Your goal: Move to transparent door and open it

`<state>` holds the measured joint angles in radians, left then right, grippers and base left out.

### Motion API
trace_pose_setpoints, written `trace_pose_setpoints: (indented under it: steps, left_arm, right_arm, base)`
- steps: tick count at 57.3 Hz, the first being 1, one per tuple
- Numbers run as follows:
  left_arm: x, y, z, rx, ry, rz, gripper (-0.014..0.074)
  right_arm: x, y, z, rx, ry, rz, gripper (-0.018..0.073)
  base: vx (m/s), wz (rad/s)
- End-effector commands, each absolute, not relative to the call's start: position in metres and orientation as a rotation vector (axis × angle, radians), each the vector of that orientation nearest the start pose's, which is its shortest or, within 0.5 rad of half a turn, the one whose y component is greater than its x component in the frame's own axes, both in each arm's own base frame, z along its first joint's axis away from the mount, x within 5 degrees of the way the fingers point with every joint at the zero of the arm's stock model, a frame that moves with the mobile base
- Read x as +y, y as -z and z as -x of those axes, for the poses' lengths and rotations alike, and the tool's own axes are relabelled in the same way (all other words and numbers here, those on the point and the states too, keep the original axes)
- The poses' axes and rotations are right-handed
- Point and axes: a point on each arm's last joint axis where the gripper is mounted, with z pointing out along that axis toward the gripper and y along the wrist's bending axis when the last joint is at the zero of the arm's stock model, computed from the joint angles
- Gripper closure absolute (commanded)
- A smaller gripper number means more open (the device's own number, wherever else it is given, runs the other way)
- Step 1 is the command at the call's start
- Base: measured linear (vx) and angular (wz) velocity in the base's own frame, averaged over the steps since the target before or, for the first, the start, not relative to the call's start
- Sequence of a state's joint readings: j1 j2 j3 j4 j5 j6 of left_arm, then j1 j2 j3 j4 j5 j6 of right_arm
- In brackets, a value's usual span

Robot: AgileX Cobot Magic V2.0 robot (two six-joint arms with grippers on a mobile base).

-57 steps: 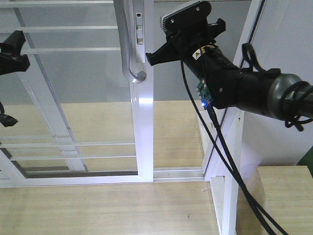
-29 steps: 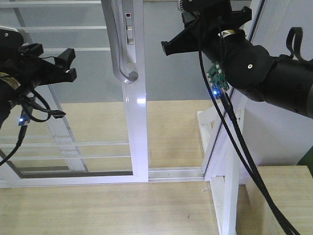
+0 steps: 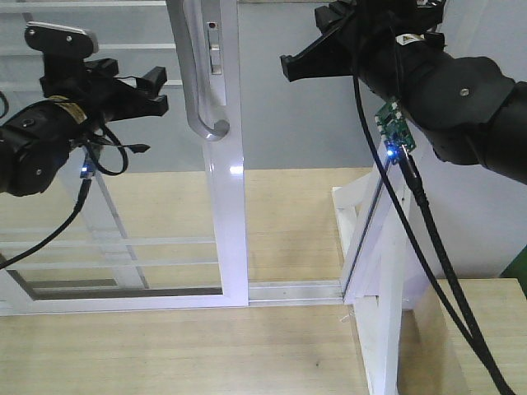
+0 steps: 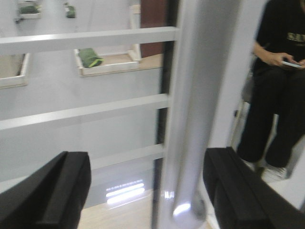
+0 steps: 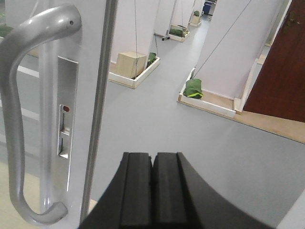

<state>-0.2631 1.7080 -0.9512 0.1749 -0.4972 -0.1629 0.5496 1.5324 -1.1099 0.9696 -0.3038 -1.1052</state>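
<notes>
- The transparent door (image 3: 232, 206) has slid a bit to the left, so the gap between it and the white post (image 3: 387, 271) is wider than a moment ago.
- That means the door is partly open. I think it needs more sliding before the job is done.
- My left arm has come up into view and is now close to the grey handle (image 3: 196, 74). A second ago it was far off at the left edge.
- My right arm has lifted up and away from the door's edge. It touches nothing now.
- My left pincer (image 3: 156, 89) is wide apart. It holds nothing. It sits just beside the handle, on the glass side, and I see no touch yet.
- In my left wrist view the door's white frame stands between my two fingers (image 4: 52, 191), but farther off.
- My right pincer (image 5: 152, 186) is closed, finger on finger, with nothing in it. It points at the open gap.
- The door stands upright in its rail (image 3: 296, 290) on the wooden floor (image 3: 165, 346), with its handle side facing the gap.
- I think my left pincer can hook the handle next and pull left.
</notes>
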Motion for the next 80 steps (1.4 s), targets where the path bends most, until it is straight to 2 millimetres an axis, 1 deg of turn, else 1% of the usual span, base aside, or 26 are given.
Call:
trace_pose_setpoints:
  steps: [1, 5, 18, 31, 41, 51, 56, 62, 72, 80]
  left_arm:
    - [-0.121, -0.275, -0.365, 1.570, 0.350, -0.301, 0.0010]
    - [-0.127, -0.274, -0.370, 1.567, 0.364, -0.302, 0.0010]
    - [-0.132, -0.271, -0.388, 1.550, 0.373, -0.282, 0.0010]
    - [-0.150, -0.270, -0.406, 1.522, 0.397, -0.299, 0.0010]
    - [-0.153, -0.268, -0.415, 1.525, 0.407, -0.263, 0.0012]
    - [-0.151, -0.269, -0.417, 1.504, 0.405, -0.250, 0.0069]
    - [-0.152, -0.264, -0.418, 1.512, 0.404, -0.252, 0.0102]
    - [-0.152, -0.259, -0.420, 1.513, 0.406, -0.253, 0.0122]
    - [-0.154, -0.263, -0.426, 1.499, 0.408, -0.249, 0.0136]
    - [-0.156, -0.269, -0.430, 1.490, 0.407, -0.247, 0.0203]
  right_arm:
    - [0.159, -0.359, -0.313, 1.582, -0.030, 0.382, 0.0562]
    - [0.159, -0.358, -0.313, 1.585, -0.032, 0.377, 0.0562]
    - [0.159, -0.358, -0.314, 1.583, -0.016, 0.392, 0.0562]
    - [0.159, -0.358, -0.314, 1.581, -0.010, 0.398, 0.0562]
    - [0.159, -0.358, -0.314, 1.574, 0.018, 0.427, 0.0562]
    - [0.159, -0.358, -0.314, 1.579, 0.013, 0.419, 0.0562]
    - [0.159, -0.358, -0.314, 1.582, 0.009, 0.414, 0.0562]
    - [0.159, -0.358, -0.314, 1.582, 0.011, 0.416, 0.0562]
    - [0.159, -0.358, -0.314, 1.583, 0.010, 0.415, 0.0562]
    - [0.159, -0.358, -0.314, 1.583, 0.008, 0.415, 0.0561]
  base:
    - [0.00, 0.00]
    - [0.00, 0.00]
    - [0.00, 0.00]
    - [0.00, 0.00]
    - [0.00, 0.00]
    - [0.00, 0.00]
    - [0.00, 0.00]
    - [0.00, 0.00]
    - [0.00, 0.00]
    - [0.00, 0.00]
